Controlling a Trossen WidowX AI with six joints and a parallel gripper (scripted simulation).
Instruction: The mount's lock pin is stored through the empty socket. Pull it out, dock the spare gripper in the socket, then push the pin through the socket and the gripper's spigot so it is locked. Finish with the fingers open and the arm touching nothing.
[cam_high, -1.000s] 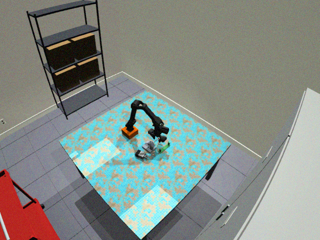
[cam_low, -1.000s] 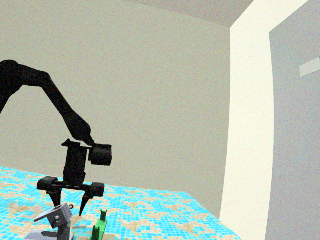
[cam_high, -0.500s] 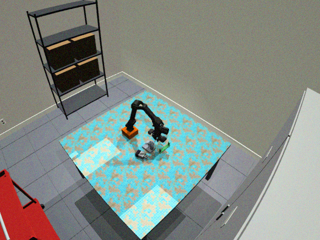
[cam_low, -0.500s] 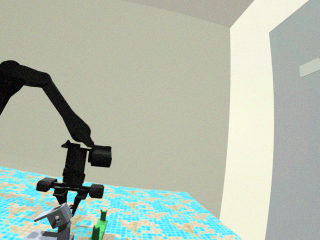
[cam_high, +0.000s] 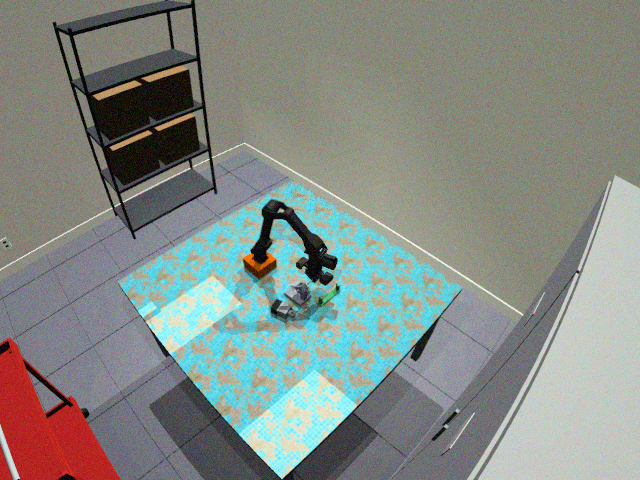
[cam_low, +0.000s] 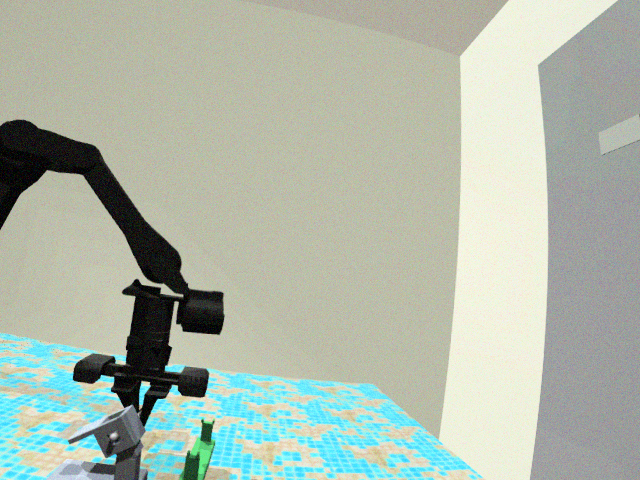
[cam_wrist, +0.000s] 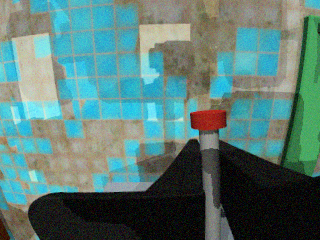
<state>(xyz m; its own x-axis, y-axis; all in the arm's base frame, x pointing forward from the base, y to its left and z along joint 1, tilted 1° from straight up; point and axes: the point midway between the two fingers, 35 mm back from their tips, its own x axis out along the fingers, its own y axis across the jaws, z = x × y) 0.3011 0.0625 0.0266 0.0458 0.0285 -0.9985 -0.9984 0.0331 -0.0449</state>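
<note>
The grey mount (cam_high: 298, 294) (cam_low: 120, 432) stands on the table with its socket tilted. The lock pin (cam_wrist: 210, 172) has a red head and a pale shaft; its far end shows as a rounded tip at the socket's near face in the exterior view, so it still runs through the socket. My gripper (cam_low: 140, 413) (cam_wrist: 202, 146) is shut on the pin's shaft just below the head, close behind the socket. The fingertips are partly hidden by the socket in the exterior view. The spare gripper (cam_high: 282, 308), dark and grey, lies on the table beside the mount.
A green holder (cam_high: 329, 296) (cam_low: 205, 450) (cam_wrist: 304, 105) with two upright ends stands close to the mount, on the side away from the spare gripper. The arm's orange base (cam_high: 260, 265) is behind the mount. A shelf rack (cam_high: 168, 198) stands off the table.
</note>
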